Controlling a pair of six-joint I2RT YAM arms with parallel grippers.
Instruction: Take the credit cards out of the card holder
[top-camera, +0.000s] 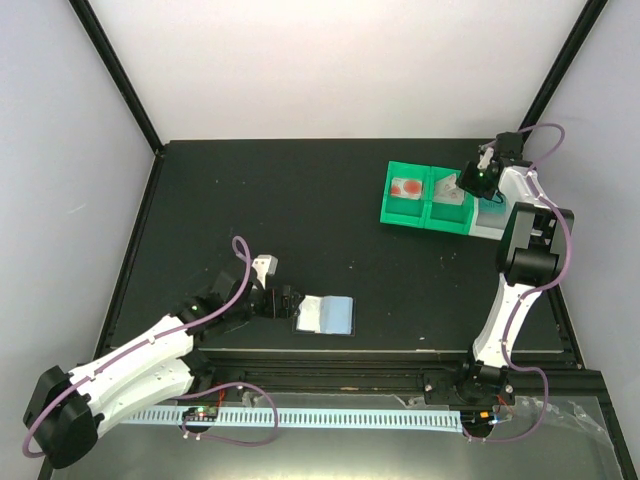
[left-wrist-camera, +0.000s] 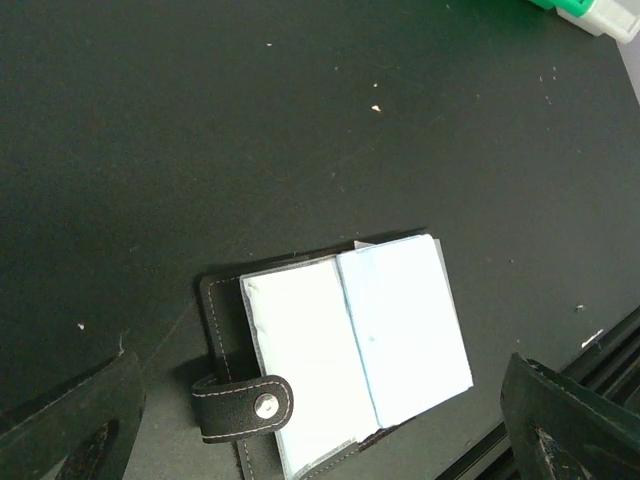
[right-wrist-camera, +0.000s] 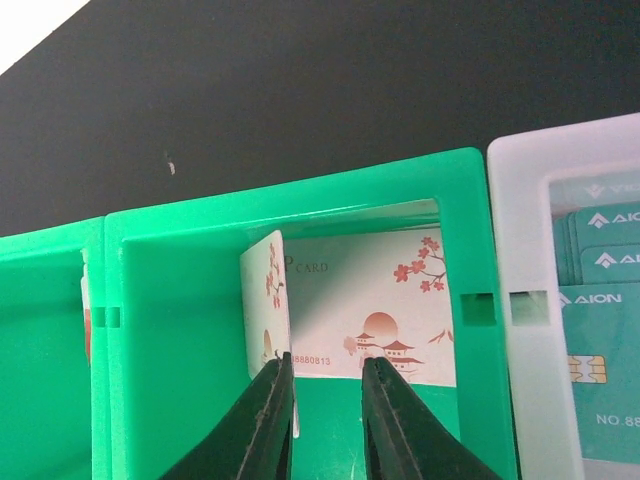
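The card holder (top-camera: 325, 314) lies open near the table's front edge, a black wallet (left-wrist-camera: 225, 330) with a white and a pale blue panel and its snap strap folded over. My left gripper (top-camera: 285, 302) stands open just left of it, its fingers (left-wrist-camera: 85, 420) wide to either side. My right gripper (right-wrist-camera: 327, 372) is down in the middle compartment of the green tray (right-wrist-camera: 290, 205), jaws slightly apart with a whitish credit card (right-wrist-camera: 265, 300) between them. It stands on edge against the left finger. Another card (right-wrist-camera: 380, 300) lies flat behind it.
The tray (top-camera: 432, 216) sits at the back right; its white end compartment holds teal cards (right-wrist-camera: 605, 330), and its left compartment holds a card with a red mark (top-camera: 408, 187). Black frame rails run along the table's front edge (left-wrist-camera: 610, 335).
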